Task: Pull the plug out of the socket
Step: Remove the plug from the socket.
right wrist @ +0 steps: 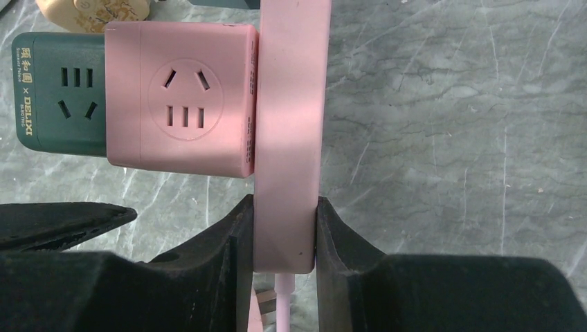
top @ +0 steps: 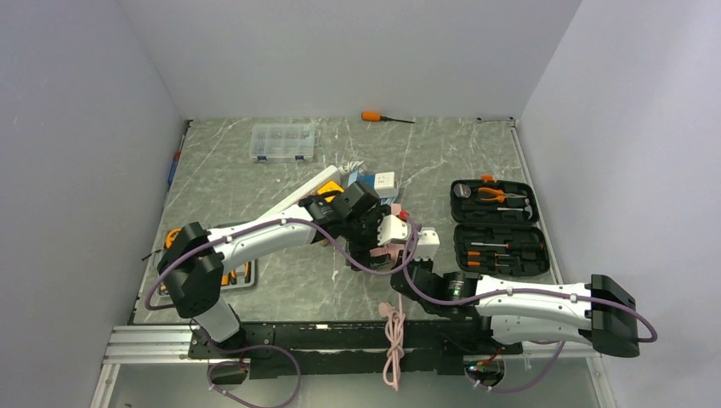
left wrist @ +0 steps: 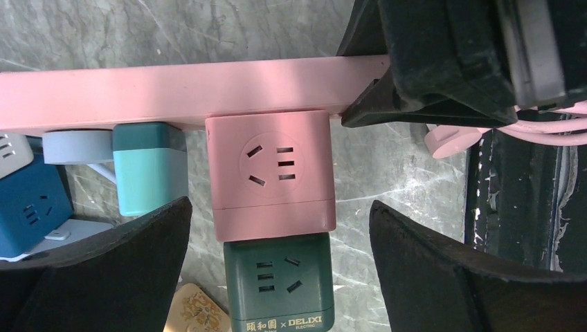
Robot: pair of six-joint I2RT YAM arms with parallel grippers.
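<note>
Small bits [top: 285, 140] are kept in a clear box [top: 253, 155] at the back left. Orange-handled tools [top: 493, 195] are kept in the open black case [top: 496, 223] on the right. The pink cube plug [left wrist: 270, 166], stuck on the pink socket strip [left wrist: 138, 90], is framed by the wide-open left hand [left wrist: 280, 225], untouched. The strip's end is gripped by the right hand [right wrist: 285, 221].

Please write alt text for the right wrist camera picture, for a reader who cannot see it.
The right hand clamps the near end of a pink power strip between its black fingers. A pink cube plug sits against the strip's left side, a dark green cube beside it, over a grey marbled table.
</note>
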